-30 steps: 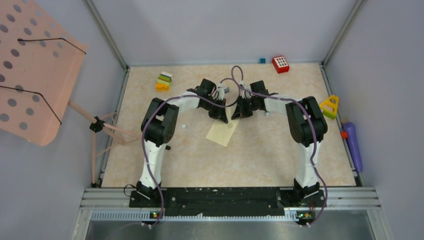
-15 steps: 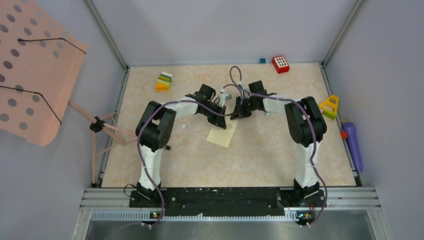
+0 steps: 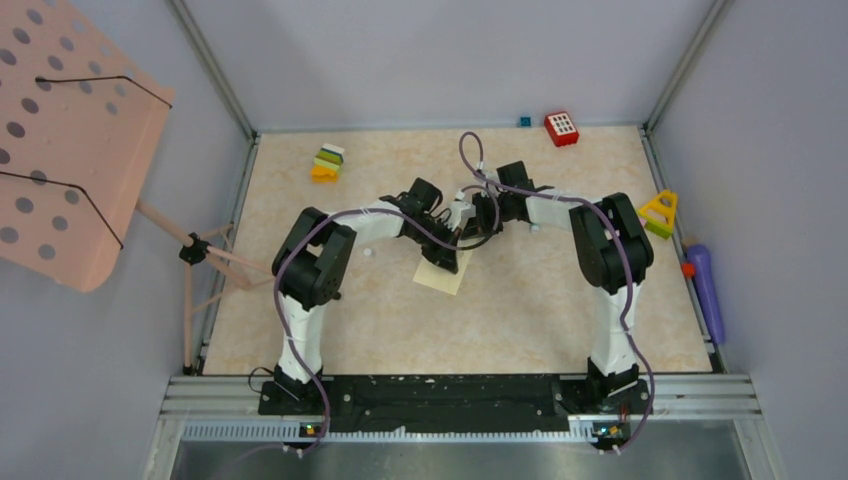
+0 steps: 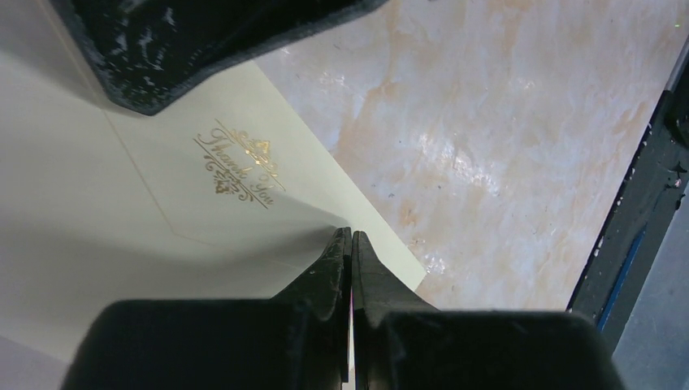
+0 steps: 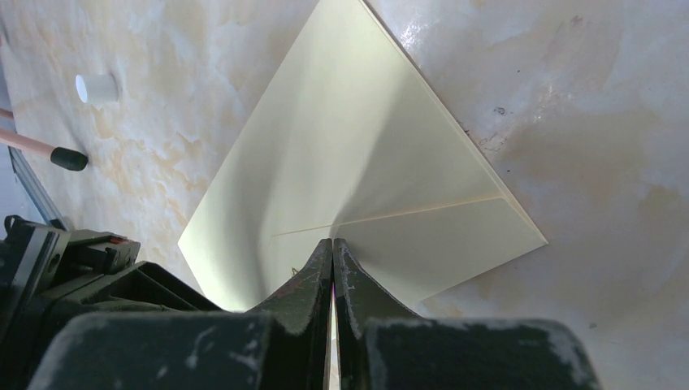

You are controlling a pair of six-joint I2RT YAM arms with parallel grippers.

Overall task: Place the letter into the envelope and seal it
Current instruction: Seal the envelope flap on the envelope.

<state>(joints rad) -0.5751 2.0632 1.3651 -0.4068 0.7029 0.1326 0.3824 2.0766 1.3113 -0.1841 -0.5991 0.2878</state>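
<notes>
The pale yellow envelope [image 3: 436, 277] lies flat mid-table, flap folded down, its gold "Thank You" mark [image 4: 240, 166] facing up. My left gripper [image 3: 447, 262] is shut, and its tips [image 4: 351, 236] rest on the envelope [image 4: 122, 219] near its right edge. My right gripper [image 3: 470, 216] is shut too, its tips [image 5: 333, 242] pressing where the flap seam [image 5: 406, 213] crosses the envelope [image 5: 366, 146]. Neither gripper has anything between its fingers. The right gripper's black body [image 4: 203, 41] hangs over the envelope's far part. The letter is hidden from view.
A small white cylinder [image 3: 369, 253] lies left of the envelope. At the back are a stacked colour block [image 3: 327, 163], a red block [image 3: 561, 128] and a tiny blue cube [image 3: 524, 121]. A yellow-green triangle toy [image 3: 659, 212] and a purple object [image 3: 706, 290] sit at the right edge; a pink perforated stand [image 3: 70, 140] leans in at left.
My left gripper has slid nearer, across the envelope. The right gripper has not moved. Both stay shut.
</notes>
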